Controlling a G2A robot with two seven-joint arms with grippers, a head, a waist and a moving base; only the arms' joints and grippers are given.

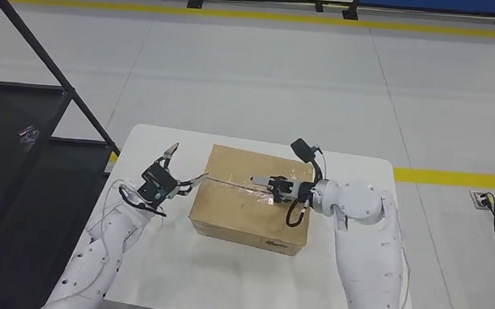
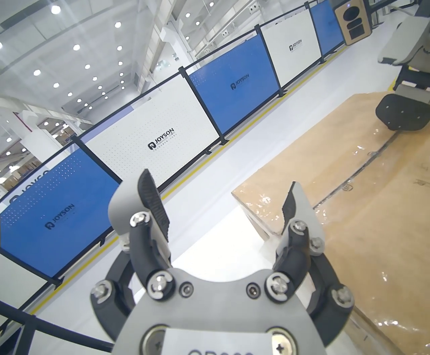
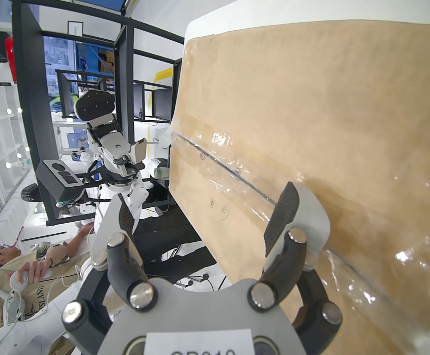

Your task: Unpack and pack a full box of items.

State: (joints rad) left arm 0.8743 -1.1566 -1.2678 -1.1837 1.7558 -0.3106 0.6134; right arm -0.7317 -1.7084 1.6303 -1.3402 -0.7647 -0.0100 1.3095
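Observation:
A closed brown cardboard box sits in the middle of the white table, its top seam sealed with clear tape. My left gripper is open at the box's left end, one finger by the top corner; in the left wrist view the left gripper frames the box corner. My right gripper is open just above the lid near the seam's right part. In the right wrist view the right gripper has one fingertip close over the tape on the box.
A black metal rack stands just left of the table. The box takes up the table's centre, with bare tabletop in front of it and to its right. Blue and white barrier panels line the floor beyond.

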